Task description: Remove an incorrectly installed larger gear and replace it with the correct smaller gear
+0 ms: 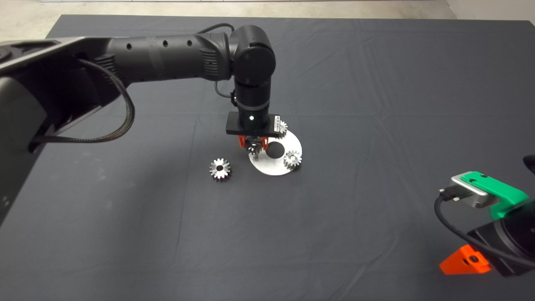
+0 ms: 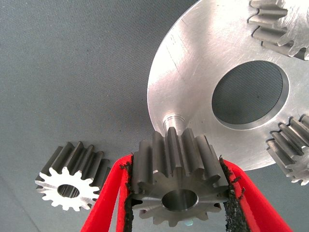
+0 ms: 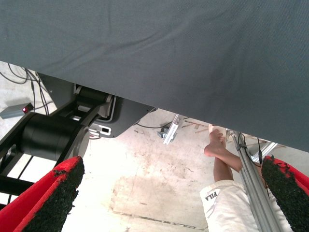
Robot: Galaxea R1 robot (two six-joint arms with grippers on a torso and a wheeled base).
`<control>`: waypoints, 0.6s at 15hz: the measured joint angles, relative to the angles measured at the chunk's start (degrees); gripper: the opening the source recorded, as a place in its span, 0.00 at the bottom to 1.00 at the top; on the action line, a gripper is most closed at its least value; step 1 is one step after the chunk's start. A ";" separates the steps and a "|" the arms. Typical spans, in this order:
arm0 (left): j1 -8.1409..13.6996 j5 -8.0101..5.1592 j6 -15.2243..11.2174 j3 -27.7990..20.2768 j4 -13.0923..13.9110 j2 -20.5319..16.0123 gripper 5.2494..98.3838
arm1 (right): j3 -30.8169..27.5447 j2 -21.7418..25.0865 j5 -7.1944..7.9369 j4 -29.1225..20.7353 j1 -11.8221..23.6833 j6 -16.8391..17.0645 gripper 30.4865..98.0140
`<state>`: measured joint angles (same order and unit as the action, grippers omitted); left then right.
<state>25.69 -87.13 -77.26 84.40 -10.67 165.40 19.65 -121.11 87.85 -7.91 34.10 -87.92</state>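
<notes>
- Left gripper (image 2: 176, 193) clamps the smaller gear (image 2: 176, 181) above the round plate's (image 1: 292, 144) near rim, beside a post (image 2: 173, 119).
- Larger gear (image 1: 220, 169) lies alone on open mat (image 1: 355, 83).
- Four gears total; two on plate.
- Right gripper (image 3: 169, 198) wide, parked lower right.

dark grey shiny smaller gear (image 2: 179, 186), red fingers (image 2: 107, 203) with black pads, pale whitish larger gear (image 2: 67, 184), brushed silver disc (image 2: 193, 82), charcoal mat (image 1: 376, 104), green-and-black right gripper (image 1: 493, 194)

red fingers (image 3: 46, 200) apart; mat (image 3: 193, 53), floor (image 3: 149, 179), person's leg (image 3: 223, 162).
</notes>
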 measured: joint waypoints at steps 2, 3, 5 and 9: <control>-0.17 0.00 0.06 0.00 0.04 -0.02 0.33 | 0.00 0.00 0.01 0.00 0.00 0.00 0.98; -0.27 0.02 0.06 0.00 0.00 -0.04 0.33 | 0.00 -0.02 0.00 0.00 0.00 0.00 0.98; -0.45 -0.02 0.11 0.00 0.01 -0.18 0.33 | 0.00 -0.02 0.00 0.00 0.00 0.00 0.98; -0.78 0.02 0.22 0.00 0.00 -0.21 0.33 | 0.02 -0.02 0.02 0.00 0.00 0.02 0.98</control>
<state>24.91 -87.10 -77.04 84.40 -10.67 165.19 19.68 -121.14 87.87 -7.91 34.10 -87.89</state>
